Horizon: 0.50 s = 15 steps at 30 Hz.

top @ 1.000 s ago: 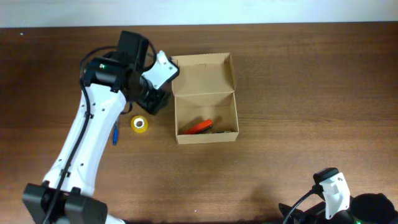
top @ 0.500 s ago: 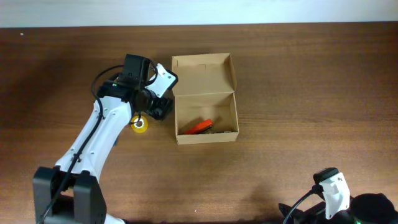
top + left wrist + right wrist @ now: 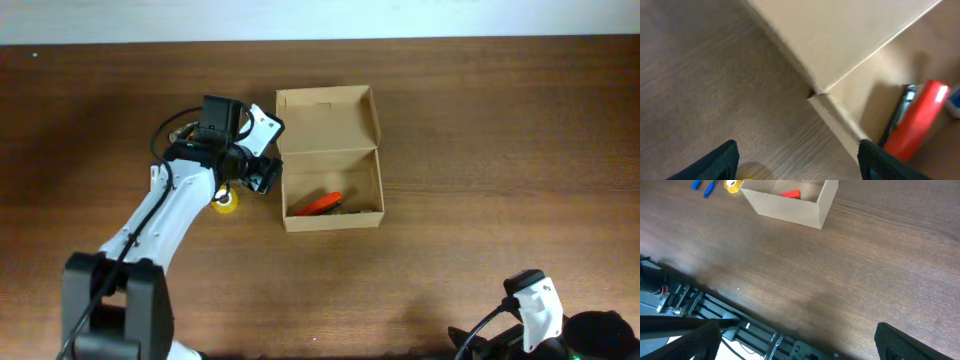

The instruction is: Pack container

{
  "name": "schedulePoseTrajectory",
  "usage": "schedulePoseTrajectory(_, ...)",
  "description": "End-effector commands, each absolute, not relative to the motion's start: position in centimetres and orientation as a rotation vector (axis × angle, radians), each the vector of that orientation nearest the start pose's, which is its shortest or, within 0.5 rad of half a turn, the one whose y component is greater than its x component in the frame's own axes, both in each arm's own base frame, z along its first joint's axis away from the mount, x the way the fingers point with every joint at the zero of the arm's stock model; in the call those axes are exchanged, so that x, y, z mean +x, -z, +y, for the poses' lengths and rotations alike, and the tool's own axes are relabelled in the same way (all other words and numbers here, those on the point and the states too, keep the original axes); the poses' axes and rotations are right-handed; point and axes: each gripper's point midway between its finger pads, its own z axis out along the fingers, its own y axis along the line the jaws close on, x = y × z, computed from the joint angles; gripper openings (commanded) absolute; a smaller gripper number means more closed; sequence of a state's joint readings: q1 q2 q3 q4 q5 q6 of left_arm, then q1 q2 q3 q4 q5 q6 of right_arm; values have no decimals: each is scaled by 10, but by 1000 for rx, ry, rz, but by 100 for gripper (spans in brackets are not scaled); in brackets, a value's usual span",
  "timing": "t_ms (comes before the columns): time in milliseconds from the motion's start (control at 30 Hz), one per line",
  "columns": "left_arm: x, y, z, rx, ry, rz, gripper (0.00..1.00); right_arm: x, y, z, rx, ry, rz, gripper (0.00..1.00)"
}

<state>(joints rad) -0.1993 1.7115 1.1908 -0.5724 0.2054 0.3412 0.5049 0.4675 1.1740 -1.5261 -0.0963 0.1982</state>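
Observation:
The container point(image 3: 330, 222), a tan cardboard box, stands open mid-table with its flap lid point(image 3: 326, 118) folded back. A red marker point(image 3: 322, 203) lies inside it beside a dark pen point(image 3: 900, 113). My left gripper point(image 3: 260, 177) hovers just off the box's left wall, above a yellow tape roll point(image 3: 226, 201). In the left wrist view its fingers point(image 3: 710, 162) stand wide apart with only bare wood and the box's corner point(image 3: 837, 116) between them, so it is open and empty. The right gripper point(image 3: 797, 345) rests open and empty at the table's near right edge.
In the right wrist view, two blue pens point(image 3: 703, 186) lie left of the tape roll point(image 3: 732, 185), which sits by the box point(image 3: 790, 202). A metal frame point(image 3: 705, 315) runs below the table's front edge.
The left gripper has come down from beside the lid to the box's left wall, close over the tape roll, and its jaws have spread wider. The right arm has not moved.

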Motion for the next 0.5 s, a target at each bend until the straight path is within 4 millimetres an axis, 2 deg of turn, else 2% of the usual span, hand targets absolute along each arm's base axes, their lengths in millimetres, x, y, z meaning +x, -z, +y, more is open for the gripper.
schedulePoseTrajectory(0, 394, -66, -101, 695, 175, 2618, 75, 78, -257, 63, -434, -445, 2394, 99)
schedulePoseTrajectory(200, 392, -63, -88, 605, 180, 2665, 75, 78, -257, 63, -434, -445, 2394, 99)
schedulePoseTrajectory(467, 368, -47, -53, 486, 183, 2804, 74, 78, -257, 63, -434, -445, 2394, 99)
